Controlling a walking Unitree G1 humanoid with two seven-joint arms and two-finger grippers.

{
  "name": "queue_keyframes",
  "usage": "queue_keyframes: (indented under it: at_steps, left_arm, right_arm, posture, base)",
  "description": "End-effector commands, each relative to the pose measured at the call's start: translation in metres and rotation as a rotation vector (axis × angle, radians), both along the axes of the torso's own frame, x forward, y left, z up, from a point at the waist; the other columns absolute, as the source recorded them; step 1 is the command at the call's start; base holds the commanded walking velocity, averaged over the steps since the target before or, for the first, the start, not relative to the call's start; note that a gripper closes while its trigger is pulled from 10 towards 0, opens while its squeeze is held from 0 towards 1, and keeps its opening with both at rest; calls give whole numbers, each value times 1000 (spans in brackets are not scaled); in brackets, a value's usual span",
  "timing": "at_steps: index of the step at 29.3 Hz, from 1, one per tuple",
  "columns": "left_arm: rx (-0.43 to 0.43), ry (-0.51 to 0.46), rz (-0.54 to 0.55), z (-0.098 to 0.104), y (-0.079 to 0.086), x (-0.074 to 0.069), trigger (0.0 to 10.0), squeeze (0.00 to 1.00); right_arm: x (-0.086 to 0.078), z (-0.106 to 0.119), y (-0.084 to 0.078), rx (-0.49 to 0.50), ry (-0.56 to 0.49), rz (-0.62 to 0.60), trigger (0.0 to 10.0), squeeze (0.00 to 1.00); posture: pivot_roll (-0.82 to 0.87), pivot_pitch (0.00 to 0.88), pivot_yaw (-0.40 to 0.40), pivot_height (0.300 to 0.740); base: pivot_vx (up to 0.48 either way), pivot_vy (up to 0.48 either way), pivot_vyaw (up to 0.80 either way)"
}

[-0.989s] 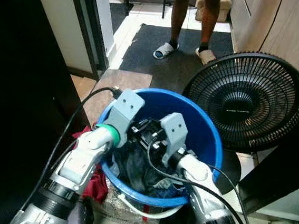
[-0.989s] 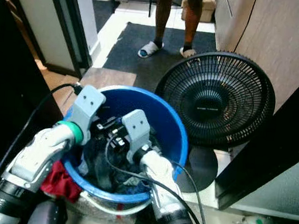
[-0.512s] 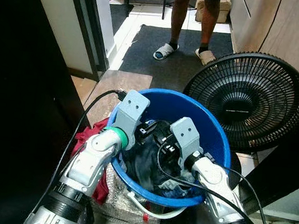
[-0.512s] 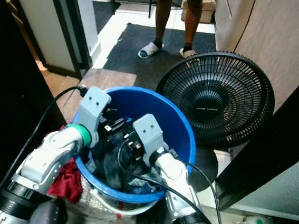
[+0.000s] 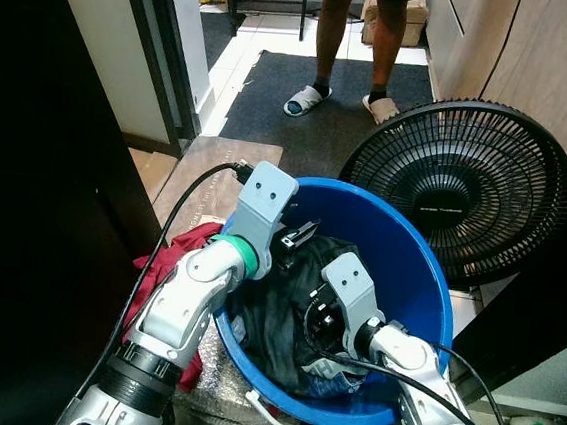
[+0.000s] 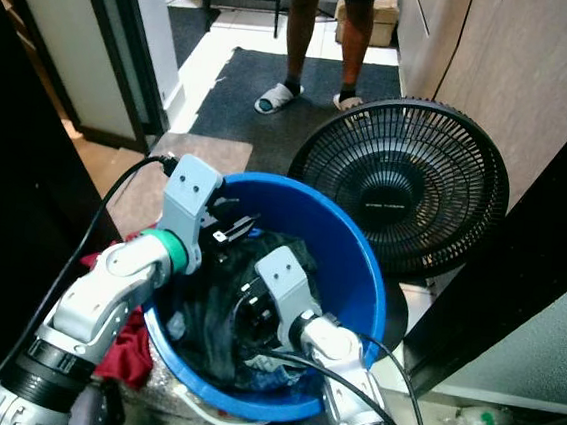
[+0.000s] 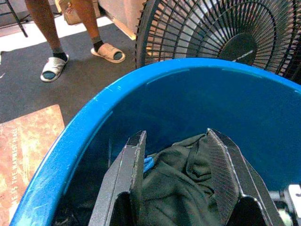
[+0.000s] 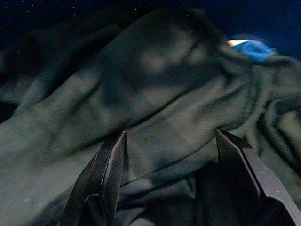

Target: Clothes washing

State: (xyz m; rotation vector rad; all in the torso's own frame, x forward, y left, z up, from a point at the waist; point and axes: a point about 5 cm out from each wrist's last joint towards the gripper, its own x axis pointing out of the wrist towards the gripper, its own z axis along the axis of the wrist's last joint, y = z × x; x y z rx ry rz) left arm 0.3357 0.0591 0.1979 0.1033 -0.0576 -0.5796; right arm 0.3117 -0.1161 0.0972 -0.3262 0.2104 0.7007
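— So, what's on the left?

— A red cloth (image 5: 173, 262) hangs outside the blue tub (image 5: 414, 270), pinned between its wall and the dark doorway. Next, the left gripper (image 7: 181, 162) reaches over the tub's near-left rim, fingers spread, with a fold of the dark green garment (image 5: 290, 299) lying below and beyond them. I'd say it is poised to pinch that fold, not clamped yet.

— And the middle?

— The laundry sits heaped inside the tub, the dark garment on top and a bit of blue fabric (image 8: 254, 49) peeking beside it. The right gripper (image 8: 171, 172) points down into the heap, fingers wide apart and pressed against the cloth, probably to gather it from the other side.

— Further right?

— A black floor fan (image 5: 462, 185) leans just behind the tub. Beyond, a person (image 5: 355, 39) in sandals stands on a dark mat (image 5: 275, 96), well apart, seemingly watching.
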Motion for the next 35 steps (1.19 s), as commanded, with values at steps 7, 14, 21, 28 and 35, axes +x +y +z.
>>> queue_keyframes:
  at_steps: [7,14,21,28,35]
  left_arm:
    - [24,46,82,-14,15,4,10000,0]
    - [31,29,93,-13,16,2,10000,0]
    - [28,31,96,-12,17,-1,10000,0]
    - [32,34,107,-13,21,-3,10000,0]
    - [31,38,110,-14,21,-2,10000,0]
  right_arm:
    - [-28,-38,2,32,201,79,10000,0]
    - [-37,-47,9,47,262,144,10000,0]
    - [-43,-64,16,21,326,166,1412,0]
    - [-46,-66,18,31,344,182,0,0]
    - [-49,-63,20,64,337,218,0,0]
  posture:
    - [-25,130,119,478]
    - [-5,135,121,478]
    - [13,142,119,478]
    - [22,146,115,478]
    - [20,144,114,478]
  base:
    - [0,0,0]
    - [0,0,0]
    - [0,0,0]
    - [0,0,0]
    - [0,0,0]
